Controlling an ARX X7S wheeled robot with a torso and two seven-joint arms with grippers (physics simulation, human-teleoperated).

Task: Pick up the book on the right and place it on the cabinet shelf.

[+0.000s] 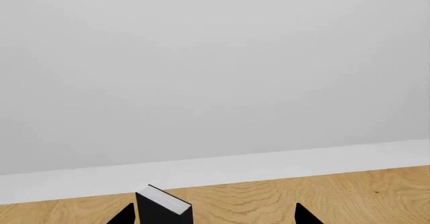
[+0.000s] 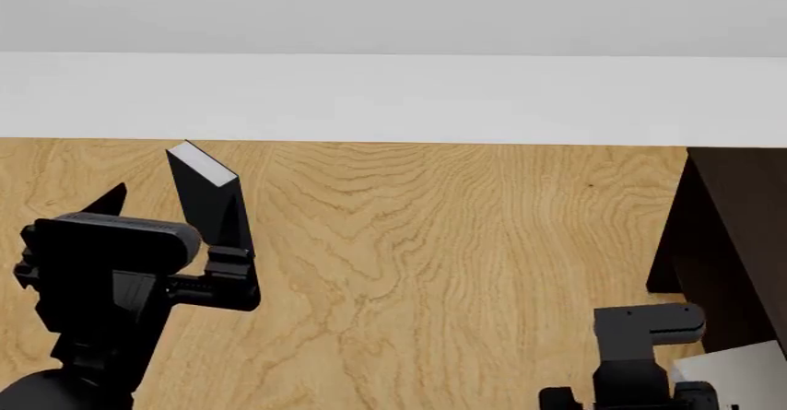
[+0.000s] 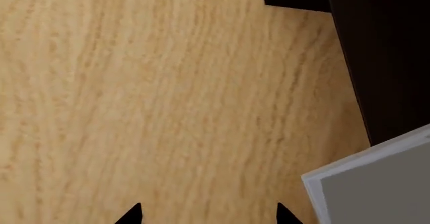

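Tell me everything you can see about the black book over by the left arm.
The black book has a plain dark cover and a white page edge facing up. It stands tilted on the wooden floor, leaning away from the robot. Its lower part sits by the left end effector, which does not hold it. The left wrist view shows its top corner beyond the fingertips, nearer one finger.

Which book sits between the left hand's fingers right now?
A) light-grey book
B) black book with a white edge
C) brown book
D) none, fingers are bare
D: in the head view the left hand's fingers are bare, and the black book with a white edge stands upright beyond them; the light-grey book lies low by the dark cabinet.
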